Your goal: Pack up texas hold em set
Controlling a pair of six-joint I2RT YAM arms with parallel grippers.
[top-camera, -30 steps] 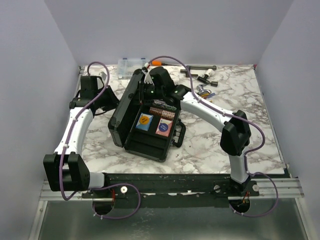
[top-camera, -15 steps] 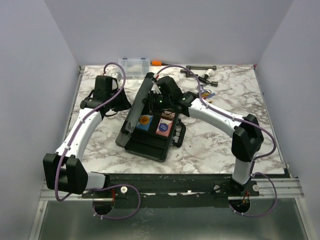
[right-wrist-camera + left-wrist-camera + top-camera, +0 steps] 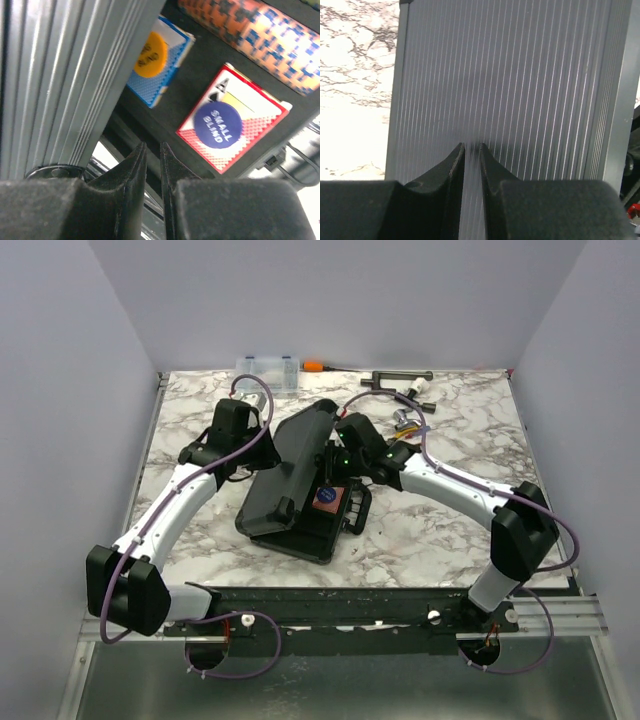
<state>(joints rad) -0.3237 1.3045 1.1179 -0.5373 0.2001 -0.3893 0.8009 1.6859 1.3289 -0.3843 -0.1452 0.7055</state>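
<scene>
**Lid half down over the poker case**

The case [image 3: 300, 532] sits at the middle of the table [image 3: 450, 530], its handle [image 3: 358, 510] on the 4 o'clock side. The ribbed lid [image 3: 290, 465] leans over the tray from the 10 o'clock side, partly shut.

The left gripper [image 3: 471, 150] presses its tips against the lid's outer face. Its jaws are drawn narrow, with only a slim gap and nothing between them. The right gripper [image 3: 150, 150] hangs at the lid's 2 o'clock edge above the tray, jaws just as narrow and empty.

To close the case well, I judge the left arm should push square to the ribs so the lid swings on its hinge and does not slide. The right arm should draw clear toward 3 o'clock before the lid traps it.

The top view shows only the red deck [image 3: 232, 120] peeping out. The right wrist view also shows the blue deck [image 3: 160, 55] with its orange disc [image 3: 150, 54], the blue disc [image 3: 218, 125] on the red deck, and a chip roll [image 3: 250, 25], all seated in the foam. The left wrist view shows the contact on the ribs.

A clear box [image 3: 268, 370] lies at the table's 12 o'clock and tools [image 3: 400, 388] at 1 o'clock.
</scene>
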